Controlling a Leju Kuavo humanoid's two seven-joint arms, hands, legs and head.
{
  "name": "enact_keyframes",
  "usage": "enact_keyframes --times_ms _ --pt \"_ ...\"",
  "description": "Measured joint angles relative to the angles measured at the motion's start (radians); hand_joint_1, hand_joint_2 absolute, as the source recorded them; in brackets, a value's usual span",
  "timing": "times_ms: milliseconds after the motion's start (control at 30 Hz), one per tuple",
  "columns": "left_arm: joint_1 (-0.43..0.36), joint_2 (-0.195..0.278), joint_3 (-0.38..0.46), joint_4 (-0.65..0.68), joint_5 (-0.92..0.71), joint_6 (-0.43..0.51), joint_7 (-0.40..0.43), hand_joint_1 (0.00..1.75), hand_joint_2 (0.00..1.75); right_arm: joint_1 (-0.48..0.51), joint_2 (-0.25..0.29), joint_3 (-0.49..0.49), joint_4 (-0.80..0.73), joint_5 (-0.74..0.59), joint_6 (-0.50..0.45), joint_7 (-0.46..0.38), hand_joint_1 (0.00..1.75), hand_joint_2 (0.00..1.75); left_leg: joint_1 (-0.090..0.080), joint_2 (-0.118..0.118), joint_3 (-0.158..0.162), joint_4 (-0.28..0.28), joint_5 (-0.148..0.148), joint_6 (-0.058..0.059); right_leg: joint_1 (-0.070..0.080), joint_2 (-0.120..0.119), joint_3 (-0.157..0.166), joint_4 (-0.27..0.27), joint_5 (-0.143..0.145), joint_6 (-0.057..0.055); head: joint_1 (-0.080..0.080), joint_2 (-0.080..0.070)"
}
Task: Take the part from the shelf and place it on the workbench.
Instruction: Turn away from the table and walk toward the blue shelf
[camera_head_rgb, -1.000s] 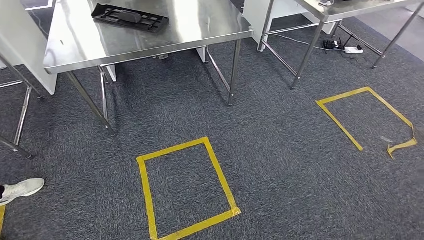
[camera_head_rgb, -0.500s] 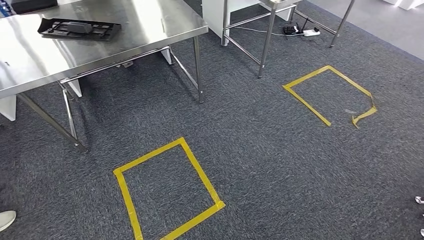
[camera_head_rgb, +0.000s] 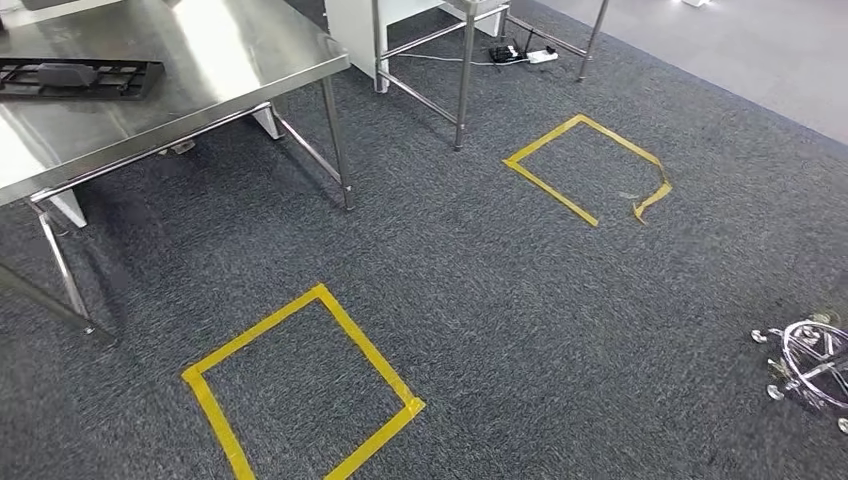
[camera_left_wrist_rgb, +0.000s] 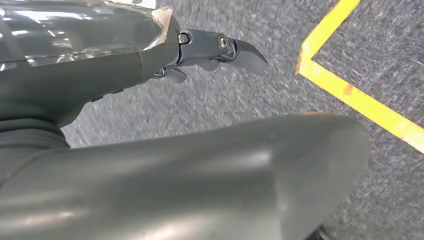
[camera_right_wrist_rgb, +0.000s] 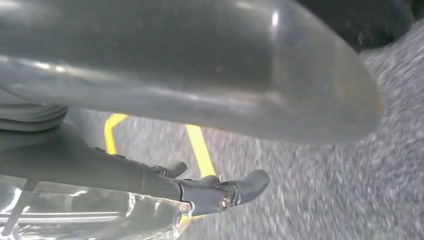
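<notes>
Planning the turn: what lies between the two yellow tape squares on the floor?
Bare grey carpet in the head view, between the near yellow tape square and the far torn one.

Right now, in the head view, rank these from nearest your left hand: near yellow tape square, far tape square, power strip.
1. Near tape square, on the carpet just ahead of the left hand.
2. Far tape square, ahead to the right.
3. Power strip, farthest back.

Upper left, a shiny silver steel surface (camera_head_rgb: 220, 50) carries a black slatted part (camera_head_rgb: 75, 78). Speckled dark grey carpet (camera_head_rgb: 480, 290) bears yellow tape squares (camera_head_rgb: 300, 385), another upper right (camera_head_rgb: 585, 165). A chrome wheeled base (camera_head_rgb: 810, 365) glints lower right.
</notes>
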Motion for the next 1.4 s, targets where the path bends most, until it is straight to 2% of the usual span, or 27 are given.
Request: enact_keyframes --times_ms 67,100,167,200,267,333,367,433,500,533,567,600,633,700,767,800,867,933,1000,1067,1100,1133,1167,1233,1300,1367,1400 --pt "0.008 0.008 0.008 0.000 0.009 0.004 -0.005 0.00 0.00 0.002 0.012 -0.006 0.000 -0.002 0.003 0.002 0.00 0.00 -0.001 0.031 -0.002 0.001 -0.001 -0.001 -0.004 -0.007 -0.033 0.078 -0.024 0.010 0.000 0.000" --pt "0.010 0.012 0.013 0.000 0.013 0.005 -0.006 0.00 0.00 0.005 0.016 -0.008 0.000 -0.001 0.003 0.003 0.00 0.00 0.000 0.044 -0.002 0.001 -0.002 -0.003 -0.008 -0.011 -0.020 0.060 -0.013 0.020 0.000 0.000" --pt "0.011 0.019 0.020 0.000 0.019 0.005 -0.007 0.00 0.00 0.006 0.020 -0.010 0.001 0.002 0.002 0.008 0.00 0.00 0.002 0.065 0.001 0.004 -0.005 -0.011 -0.015 -0.042 0.060 -0.075 0.034 0.043 0.001 0.000" --pt "0.012 0.023 0.023 0.000 0.021 0.006 -0.006 0.00 0.00 0.004 0.022 -0.011 0.001 0.003 0.002 0.010 0.00 0.00 0.001 0.075 0.003 0.007 -0.009 -0.019 -0.014 -0.064 0.099 -0.141 0.055 0.047 0.002 0.000" --pt "0.012 0.033 0.029 0.000 0.027 0.010 0.001 0.00 0.00 -0.004 0.025 -0.011 0.001 0.006 0.002 0.014 0.00 0.00 -0.004 0.094 0.007 0.011 -0.015 -0.035 -0.011 -0.085 0.134 -0.204 0.075 0.037 0.000 0.000" --pt "0.008 0.038 0.038 -0.002 0.034 0.010 0.016 0.00 0.00 -0.008 0.024 -0.011 0.001 0.007 0.003 0.026 0.00 0.00 -0.003 0.111 0.013 0.008 -0.016 -0.047 -0.008 -0.065 0.126 -0.201 0.079 0.018 -0.005 0.000" --pt "0.003 0.038 0.041 -0.002 0.033 0.007 0.025 0.00 0.00 -0.009 0.022 -0.012 0.001 0.006 0.002 0.033 0.00 0.00 0.001 0.105 0.014 0.011 -0.021 -0.053 -0.011 -0.055 0.124 -0.202 0.081 0.010 -0.007 0.000" --pt "-0.007 0.037 0.041 -0.004 0.017 -0.003 0.040 0.00 0.00 -0.013 0.018 -0.015 0.001 -0.003 -0.003 0.041 0.00 0.00 0.006 0.058 -0.008 0.065 -0.066 -0.060 -0.016 -0.036 0.123 -0.204 0.086 -0.007 -0.011 0.000" --pt "-0.016 0.036 0.034 -0.004 -0.003 -0.017 0.054 0.00 0.00 -0.018 0.017 -0.024 0.001 -0.021 -0.015 0.038 0.00 0.00 0.008 0.006 -0.067 0.195 -0.141 -0.059 -0.011 -0.015 0.117 -0.204 0.091 -0.020 -0.016 0.000" --pt "-0.020 0.035 0.030 -0.004 -0.010 -0.024 0.060 0.00 0.00 -0.019 0.017 -0.031 0.001 -0.030 -0.021 0.034 0.00 0.00 0.007 -0.005 -0.097 0.257 -0.165 -0.057 -0.008 -0.002 0.115 -0.204 0.093 -0.023 -0.016 0.000" --pt "-0.026 0.033 0.025 -0.004 -0.015 -0.030 0.066 0.00 0.00 -0.018 0.016 -0.038 0.001 -0.037 -0.026 0.031 0.00 0.00 0.008 -0.009 -0.116 0.293 -0.171 -0.055 -0.004 0.011 0.114 -0.203 0.094 -0.025 -0.017 0.000" --pt "-0.032 0.031 0.020 -0.004 -0.019 -0.036 0.069 0.00 0.00 -0.016 0.016 -0.044 0.001 -0.042 -0.030 0.028 0.00 0.00 0.008 -0.012 -0.117 0.292 -0.155 -0.053 -0.002 0.025 0.114 -0.203 0.095 -0.026 -0.017 0.000" --pt "-0.039 0.029 0.015 -0.005 -0.022 -0.040 0.071 0.00 0.00 -0.014 0.016 -0.049 0.002 -0.045 -0.035 0.027 0.00 0.00 0.008 -0.016 -0.100 0.252 -0.123 -0.049 -0.001 0.038 0.115 -0.202 0.096 -0.026 -0.017 0.000" --pt "-0.050 0.026 0.008 -0.006 -0.026 -0.044 0.072 0.00 0.00 -0.011 0.015 -0.058 0.002 -0.047 -0.040 0.025 0.00 0.00 0.010 -0.060 -0.041 0.123 -0.052 -0.042 0.001 0.065 0.114 -0.197 0.097 -0.024 -0.017 0.000" --pt "-0.056 0.021 0.004 -0.007 -0.026 -0.043 0.072 0.00 0.00 -0.014 0.014 -0.063 0.002 -0.048 -0.041 0.020 0.00 0.00 0.009 -0.100 -0.008 0.046 -0.026 -0.038 0.002 0.091 0.104 -0.192 0.100 -0.014 -0.018 0.000" --pt "-0.058 0.018 0.003 -0.008 -0.025 -0.043 0.072 0.00 0.00 -0.014 0.013 -0.064 0.002 -0.049 -0.041 0.017 0.00 0.00 0.006 -0.102 -0.007 0.039 -0.029 -0.036 0.001 0.103 0.098 -0.192 0.103 -0.006 -0.018 0.000" --pt "-0.061 0.011 -0.002 -0.010 -0.023 -0.042 0.071 0.00 0.00 -0.009 0.010 -0.068 0.002 -0.050 -0.041 0.013 0.00 0.00 0.001 -0.076 -0.005 0.031 -0.022 -0.025 -0.004 0.118 0.085 -0.195 0.109 0.010 -0.018 0.000" --pt "-0.062 0.006 -0.006 -0.011 -0.022 -0.041 0.070 0.00 0.00 -0.007 0.007 -0.070 0.002 -0.051 -0.041 0.011 0.00 0.00 0.001 -0.048 -0.001 0.017 -0.013 -0.009 0.000 0.075 0.056 -0.152 0.088 0.013 -0.014 0.000" --pt "-0.061 0.003 -0.008 -0.012 -0.023 -0.043 0.070 0.00 0.00 -0.010 0.005 -0.070 0.002 -0.051 -0.042 0.008 0.00 0.00 -0.002 -0.015 0.000 0.011 -0.009 -0.001 0.004 0.015 -0.003 -0.033 0.032 0.006 -0.009 0.000" --pt "-0.059 0.001 -0.010 -0.012 -0.027 -0.051 0.073 0.00 0.00 -0.008 0.002 -0.073 0.002 -0.053 -0.046 -0.003 0.00 0.00 -0.005 0.016 -0.001 0.011 -0.010 0.000 0.003 -0.003 -0.054 0.076 -0.006 0.008 -0.008 0.000" --pt "-0.058 -0.001 -0.012 -0.012 -0.028 -0.057 0.075 0.00 0.00 -0.004 0.000 -0.075 0.002 -0.054 -0.049 -0.012 0.00 0.00 -0.005 0.029 -0.001 0.011 -0.011 0.000 0.001 -0.008 -0.053 0.081 -0.003 0.015 -0.008 0.000" --pt "-0.057 -0.004 -0.013 -0.012 -0.029 -0.063 0.078 0.00 0.00 0.001 -0.003 -0.078 0.002 -0.053 -0.054 -0.022 0.00 0.00 -0.005 0.041 0.000 0.011 -0.012 -0.002 -0.002 -0.014 -0.030 0.043 0.014 0.024 -0.007 0.000" --pt "-0.053 -0.006 -0.015 -0.012 -0.030 -0.067 0.081 0.00 0.00 0.005 -0.007 -0.080 0.002 -0.052 -0.059 -0.032 0.00 0.00 -0.005 0.052 0.003 0.012 -0.014 -0.005 -0.004 -0.027 0.011 -0.027 0.038 0.034 -0.007 0.000" --pt "-0.040 -0.009 -0.016 -0.011 -0.027 -0.068 0.081 0.00 0.00 0.006 -0.014 -0.083 0.002 -0.046 -0.066 -0.048 0.00 0.00 -0.009 0.073 0.009 0.012 -0.021 -0.015 -0.003 -0.068 0.087 -0.160 0.080 0.039 -0.007 0.000" --pt "-0.029 -0.009 -0.015 -0.010 -0.018 -0.058 0.072 0.00 0.00 0.004 -0.019 -0.084 0.002 -0.035 -0.061 -0.054 0.00 0.00 -0.014 0.092 0.015 0.013 -0.027 -0.026 0.003 -0.081 0.110 -0.201 0.093 0.025 -0.013 0.000" --pt "-0.029 -0.011 -0.014 -0.011 -0.002 -0.042 0.058 0.00 0.00 0.001 -0.023 -0.084 0.002 -0.018 -0.048 -0.042 0.00 0.00 -0.011 0.102 0.019 0.013 -0.031 -0.035 0.002 -0.059 0.107 -0.202 0.098 0.008 -0.019 0.000" --pt "-0.033 -0.012 -0.012 -0.011 0.006 -0.034 0.052 0.00 0.00 -0.003 -0.024 -0.083 0.002 -0.010 -0.040 -0.032 0.00 0.00 -0.007 0.089 0.016 0.022 -0.040 -0.040 -0.001 -0.050 0.106 -0.203 0.100 0.001 -0.020 0.000"
